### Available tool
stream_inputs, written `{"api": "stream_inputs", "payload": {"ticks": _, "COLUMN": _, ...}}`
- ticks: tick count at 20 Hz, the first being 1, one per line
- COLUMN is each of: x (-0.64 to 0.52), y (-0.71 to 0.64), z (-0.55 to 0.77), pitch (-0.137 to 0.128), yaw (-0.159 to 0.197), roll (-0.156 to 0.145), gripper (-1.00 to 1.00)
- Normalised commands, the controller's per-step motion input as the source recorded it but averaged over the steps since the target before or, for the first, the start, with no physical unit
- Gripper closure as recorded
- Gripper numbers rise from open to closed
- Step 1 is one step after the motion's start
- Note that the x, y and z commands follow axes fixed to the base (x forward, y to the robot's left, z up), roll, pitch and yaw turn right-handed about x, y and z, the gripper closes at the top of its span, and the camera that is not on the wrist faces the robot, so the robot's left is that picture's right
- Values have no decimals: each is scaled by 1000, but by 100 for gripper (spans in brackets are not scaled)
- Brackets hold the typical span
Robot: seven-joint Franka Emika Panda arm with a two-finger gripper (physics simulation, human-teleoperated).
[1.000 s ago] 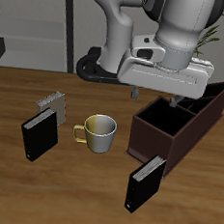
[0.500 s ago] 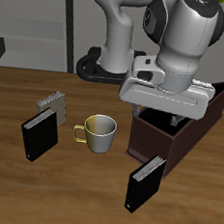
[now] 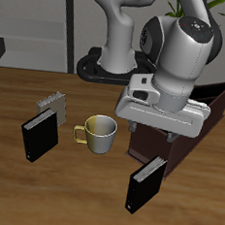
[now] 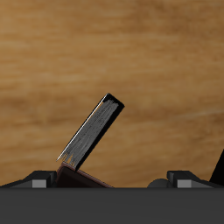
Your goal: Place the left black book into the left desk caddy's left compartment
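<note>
The left black book (image 3: 145,184) stands upright on the wooden table near the front edge, just in front of the left desk caddy (image 3: 185,139). The caddy is a long dark maroon open-top box, and the arm hides much of it. My gripper (image 3: 151,133) hangs open and empty over the caddy's near end, above and a little behind the book. In the wrist view the book (image 4: 92,133) shows as a tilted black slab with pale page edges, and my gripper (image 4: 112,182) is apart from it. A dark caddy corner (image 4: 218,168) shows at the frame's edge.
A white and yellow mug (image 3: 98,133) stands mid-table beside the caddy. Another black book (image 3: 39,135) stands farther along, with a small grey patterned book (image 3: 52,104) behind it. The robot's base (image 3: 99,66) is at the back.
My gripper has moved down and toward the table's front edge, from above the caddy's middle to over its near end, closer to the left black book. Nothing else moved.
</note>
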Motion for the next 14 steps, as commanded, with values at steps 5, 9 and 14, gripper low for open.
{"api": "stream_inputs", "payload": {"ticks": 5, "x": 73, "y": 44, "z": -298, "pitch": 22, "yaw": -10, "roll": 13, "gripper": -100}}
{"api": "stream_inputs", "payload": {"ticks": 9, "x": 103, "y": -8, "z": -368, "pitch": 37, "yaw": -26, "roll": 32, "gripper": -100}}
{"api": "stream_inputs", "payload": {"ticks": 14, "x": 76, "y": -18, "z": -297, "pitch": 26, "yaw": -16, "roll": 5, "gripper": -100}}
